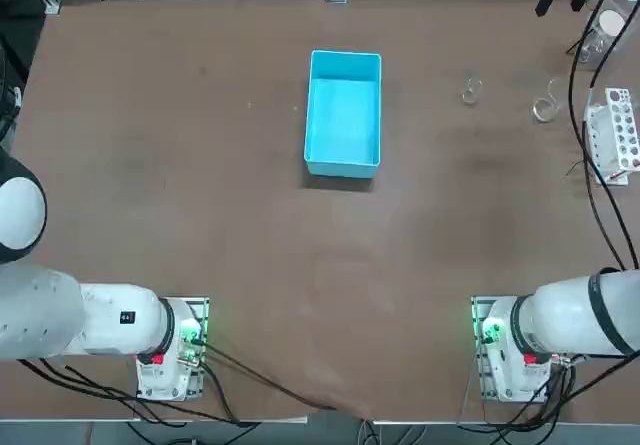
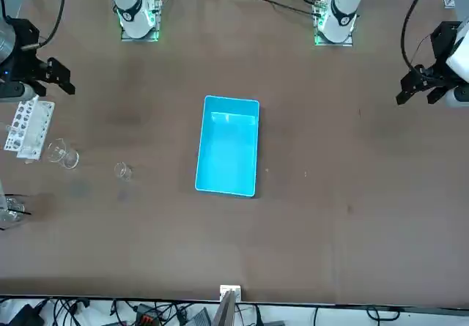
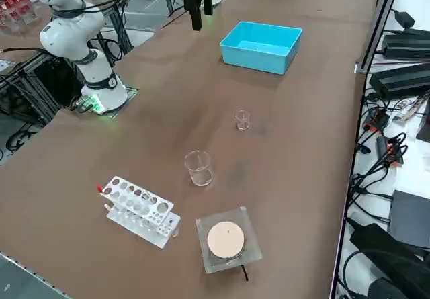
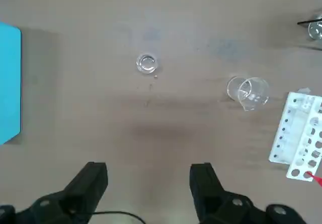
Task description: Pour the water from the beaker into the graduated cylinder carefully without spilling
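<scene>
- Brown tabletop point(image 1: 200, 165) carries a blue bin point(image 1: 344, 113) at centre.
- Graduated cylinder stands apart from the beaker, which sits near a white rack point(image 4: 298, 138).
- Right gripper point(image 4: 149, 179) hovers high above the tabletop, jaws wide apart, holding nothing.

Bare table point(image 4: 166, 123) between end effector point(image 4: 148, 183) and beaker point(image 4: 146, 63).

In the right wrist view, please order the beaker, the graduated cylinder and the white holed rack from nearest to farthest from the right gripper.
Measured from the open right gripper, which hangs above the table:
1. The graduated cylinder, standing between the beaker and the blue bin.
2. The beaker, on the rack's side; too close to the cylinder to rank firmly.
3. The white holed rack, at the table's edge, clearly farthest.
</scene>
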You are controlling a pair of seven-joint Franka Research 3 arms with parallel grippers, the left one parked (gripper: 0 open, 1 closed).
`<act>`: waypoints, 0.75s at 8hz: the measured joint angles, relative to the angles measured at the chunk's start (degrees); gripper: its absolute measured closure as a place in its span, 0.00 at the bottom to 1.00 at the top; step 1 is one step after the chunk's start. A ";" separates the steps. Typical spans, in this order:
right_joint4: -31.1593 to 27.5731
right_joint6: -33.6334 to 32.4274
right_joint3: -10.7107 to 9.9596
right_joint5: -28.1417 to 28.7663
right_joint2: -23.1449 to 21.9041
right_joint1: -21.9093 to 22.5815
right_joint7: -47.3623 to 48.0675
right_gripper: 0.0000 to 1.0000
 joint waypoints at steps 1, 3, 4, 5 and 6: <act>0.21 -0.56 0.00 0.00 0.26 0.00 -0.01 0.00; 0.28 -1.33 -0.01 0.00 0.47 0.00 -0.01 0.00; 0.28 -1.85 -0.03 0.00 0.54 -0.06 -0.01 0.00; 0.30 -3.17 -0.09 0.00 0.57 -0.32 -0.01 0.00; 0.31 -4.99 -0.18 0.00 0.57 -0.74 -0.02 0.00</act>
